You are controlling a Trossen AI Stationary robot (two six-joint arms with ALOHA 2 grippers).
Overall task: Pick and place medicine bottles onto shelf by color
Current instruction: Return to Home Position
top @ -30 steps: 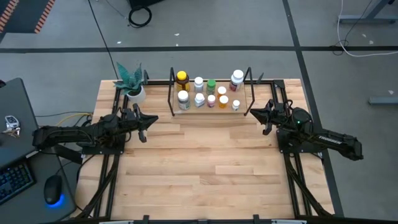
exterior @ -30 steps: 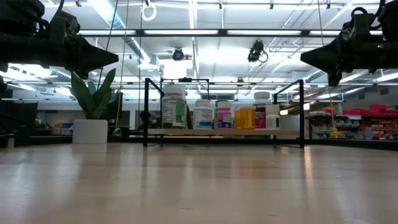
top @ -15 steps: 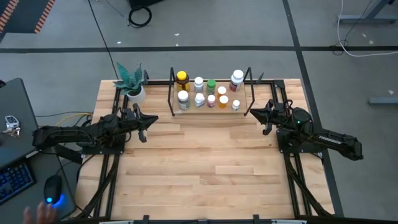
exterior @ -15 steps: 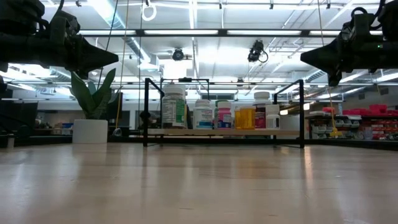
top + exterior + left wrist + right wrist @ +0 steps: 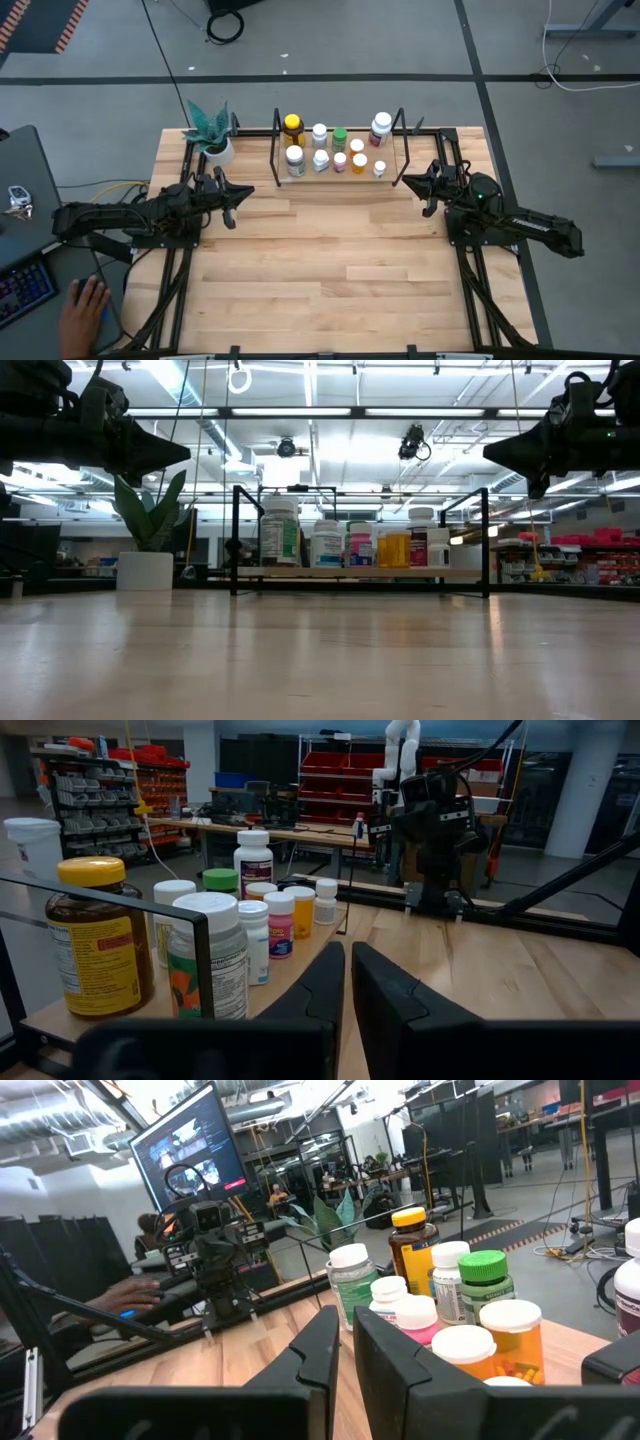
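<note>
High view: neither arm has moved over the last second. The left gripper [image 5: 243,191] hangs at the left table edge and the right gripper [image 5: 410,182] at the right edge. Both sit just in front of the shelf [image 5: 335,178] and point inward at each other. All the bottles [image 5: 320,133] stand on the shelf base at the back of the table, ten by my count. None is on the table top and none is held. The one real change is a person's hand [image 5: 85,305], which has come in at the desk beside the keyboard [image 5: 22,292], where a second ago there was none.

Low view: same as before. The left gripper [image 5: 175,455] and right gripper [image 5: 495,453] are both up high, well clear of the shelf [image 5: 360,573]. The bottles [image 5: 280,532] stand upright in a row between the uprights. The plant [image 5: 150,520] is off to the left.

Left wrist: the left gripper [image 5: 347,955] has its fingers drawn almost together, with a thin slit between them and nothing in it. The yellow-capped bottle [image 5: 98,945] and its neighbours stand on the shelf beside it.

Right wrist: the right gripper [image 5: 346,1325] is the same, with a thin slit and nothing held. The green-capped bottle [image 5: 483,1275] and the others are on the shelf, and the person's hand [image 5: 128,1293] shows at the desk behind.

My read is that placing is finished, the arms are parked, and the operator is likely stopping the run. I can't confirm the colour grouping from these pictures.
</note>
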